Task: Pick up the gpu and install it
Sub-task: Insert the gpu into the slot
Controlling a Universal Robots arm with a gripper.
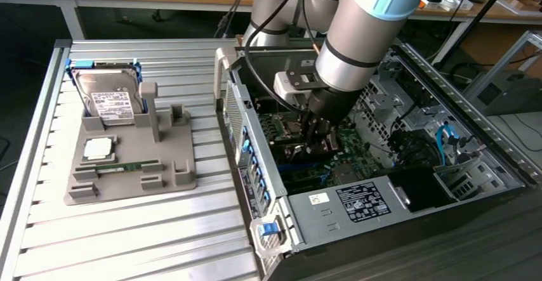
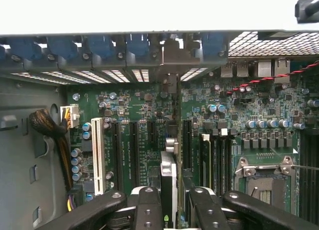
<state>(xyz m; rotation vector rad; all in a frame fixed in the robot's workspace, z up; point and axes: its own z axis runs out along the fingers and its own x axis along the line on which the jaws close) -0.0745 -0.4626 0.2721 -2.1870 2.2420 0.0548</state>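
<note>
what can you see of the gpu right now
The gpu appears edge-on in the wrist view: a thin dark card with a silvery metal strip along it and a small green logo at its near end. It stands on edge above the green motherboard, running parallel to the dark expansion slots. The gripper clamps it from both sides. Whether its lower edge is seated in a slot cannot be told.
</note>
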